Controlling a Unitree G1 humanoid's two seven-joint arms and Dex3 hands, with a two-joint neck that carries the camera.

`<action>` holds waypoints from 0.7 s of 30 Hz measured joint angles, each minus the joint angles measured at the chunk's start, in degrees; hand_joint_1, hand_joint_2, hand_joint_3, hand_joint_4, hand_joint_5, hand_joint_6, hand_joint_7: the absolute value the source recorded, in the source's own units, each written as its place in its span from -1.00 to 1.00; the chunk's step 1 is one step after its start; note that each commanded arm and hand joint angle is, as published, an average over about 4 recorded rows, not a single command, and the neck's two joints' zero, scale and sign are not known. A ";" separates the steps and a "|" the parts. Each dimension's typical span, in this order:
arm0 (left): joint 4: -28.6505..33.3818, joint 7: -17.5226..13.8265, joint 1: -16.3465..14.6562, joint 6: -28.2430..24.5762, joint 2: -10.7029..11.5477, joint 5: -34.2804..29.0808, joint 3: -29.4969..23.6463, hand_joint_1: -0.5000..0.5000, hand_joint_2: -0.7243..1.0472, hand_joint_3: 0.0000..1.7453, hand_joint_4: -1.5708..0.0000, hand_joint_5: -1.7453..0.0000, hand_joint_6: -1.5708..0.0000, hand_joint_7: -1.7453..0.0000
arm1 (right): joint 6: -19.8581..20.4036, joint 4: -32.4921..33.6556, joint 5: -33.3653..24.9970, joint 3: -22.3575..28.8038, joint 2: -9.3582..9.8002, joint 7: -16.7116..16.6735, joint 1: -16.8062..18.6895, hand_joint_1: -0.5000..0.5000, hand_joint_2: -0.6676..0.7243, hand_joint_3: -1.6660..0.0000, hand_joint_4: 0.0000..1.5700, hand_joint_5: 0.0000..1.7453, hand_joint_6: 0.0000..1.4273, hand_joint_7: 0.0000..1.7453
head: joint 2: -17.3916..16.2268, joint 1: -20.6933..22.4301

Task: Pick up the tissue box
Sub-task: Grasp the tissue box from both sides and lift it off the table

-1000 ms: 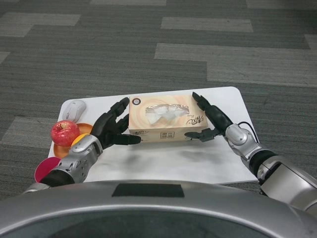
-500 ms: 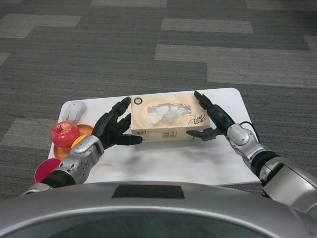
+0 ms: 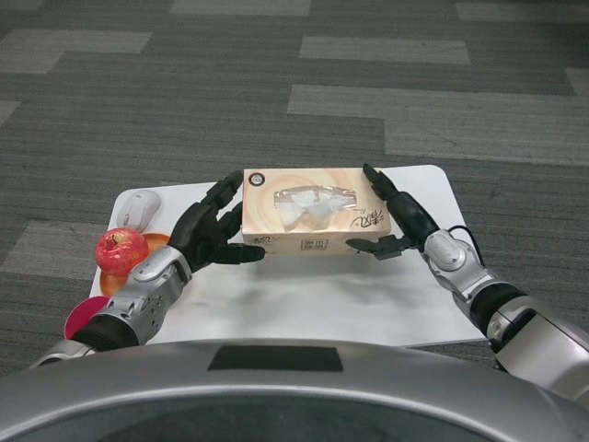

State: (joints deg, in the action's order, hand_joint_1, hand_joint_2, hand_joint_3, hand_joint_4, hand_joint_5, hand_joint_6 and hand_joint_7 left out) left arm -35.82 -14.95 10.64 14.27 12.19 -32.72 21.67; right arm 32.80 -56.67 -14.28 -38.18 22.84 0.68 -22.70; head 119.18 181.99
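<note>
A: Where is the tissue box (image 3: 316, 210)?

B: Between the two hands, above the far half of the white desk (image 3: 304, 295); its long side runs left to right, its printed top faces up with white tissue showing through the oval opening; a soft shadow lies on the desk beneath and in front of it, so it appears to be raised off the surface — I cannot tell by how much.

A: And the left robot hand (image 3: 210, 233)?

B: Pressed against the box's left end; fingers spread along that end, the thumb reaching under the near lower edge — clamped on the box together with the other hand.

A: The right robot hand (image 3: 398, 221)?

B: Against the right end; fingers stretched out along the far corner, the thumb curled in at the near lower corner; it too is clamped on the box, so the box is squeezed between both.

A: What else is on the desk?

B: At the left edge, a white computer mouse (image 3: 138, 206) toward the back; nearer, a red apple (image 3: 121, 250) sitting on an orange plate (image 3: 155, 243); nearer still, a pink bowl (image 3: 85, 314) partly hidden behind the left forearm; grey striped carpet (image 3: 294, 92) lies all round.
</note>
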 measured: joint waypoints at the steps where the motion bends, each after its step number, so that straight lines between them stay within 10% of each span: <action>1: 0.59 0.00 -0.01 0.02 0.12 0.01 -0.17 1.00 0.93 -0.90 1.00 1.00 1.00 1.00 | 0.00 0.45 -0.08 0.25 0.07 -0.09 0.10 -0.90 -0.82 0.26 -0.96 -0.33 -1.00 -1.00 | 0.05 0.05; 21: 5.40 0.00 -0.42 0.03 1.27 0.20 -2.75 1.00 0.98 -0.90 1.00 1.00 1.00 1.00 | 0.02 4.06 -0.15 2.34 0.23 -0.37 1.02 -0.92 -0.82 0.29 -0.96 -0.33 -1.00 -1.00 | 0.49 0.38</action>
State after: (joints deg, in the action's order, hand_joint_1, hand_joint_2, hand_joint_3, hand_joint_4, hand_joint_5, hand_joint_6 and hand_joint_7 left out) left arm -30.42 -14.95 10.22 14.30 13.47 -32.52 18.92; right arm 32.81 -52.61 -14.43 -35.84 23.07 0.31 -21.68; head 119.66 182.37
